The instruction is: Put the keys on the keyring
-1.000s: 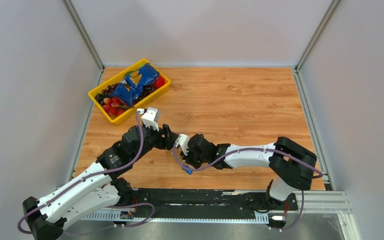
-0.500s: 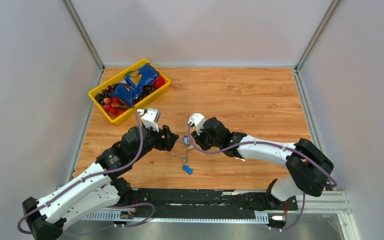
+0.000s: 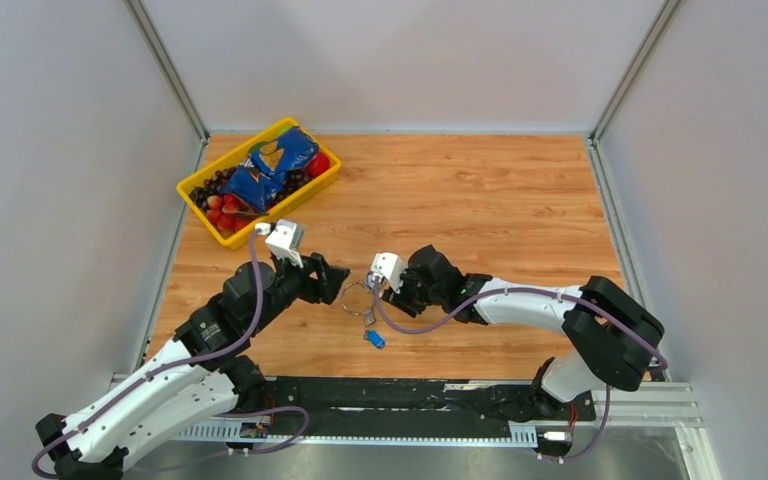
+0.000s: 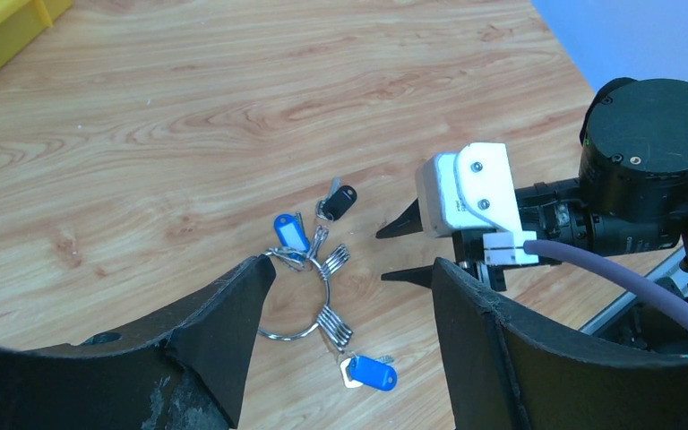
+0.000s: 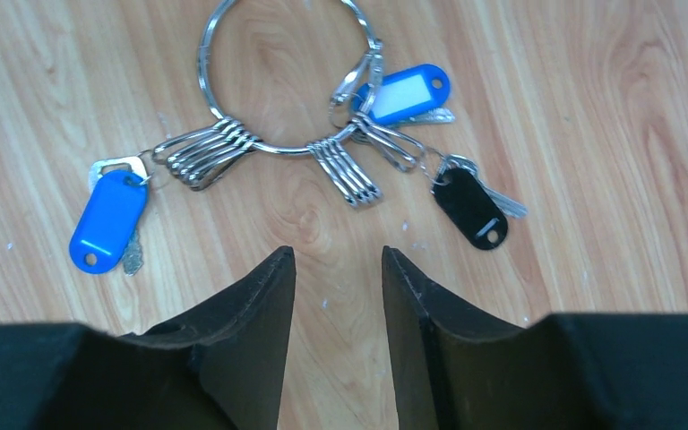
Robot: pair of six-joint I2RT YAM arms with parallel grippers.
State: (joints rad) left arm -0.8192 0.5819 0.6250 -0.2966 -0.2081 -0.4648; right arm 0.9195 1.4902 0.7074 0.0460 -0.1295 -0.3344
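Note:
The keyring [image 3: 357, 294], a thin silver wire ring, lies flat on the wooden table between my two grippers. Wire clips on it carry a black-headed key [image 5: 471, 209] and two blue-tagged keys [image 5: 107, 219] [image 5: 409, 92]. In the left wrist view the ring [image 4: 329, 288] lies between my fingertips, with one blue tag [image 4: 372, 372] near and the black key [image 4: 339, 202] beyond. My left gripper [image 3: 336, 284] [image 4: 351, 264] is open and empty, just left of the ring. My right gripper [image 3: 377, 287] [image 5: 336, 253] is open and empty, just right of it, fingertips short of the ring.
A yellow tray [image 3: 290, 205] with a blue bag and red and dark fruit stands at the back left; its corner shows in the left wrist view [image 4: 0, 27]. Grey walls enclose the table. A black rail [image 3: 410, 400] runs along the near edge.
The grippers were close together over the ring a second ago. They have drawn apart, the right arm pulling back right, and the ring now lies uncovered on the table.

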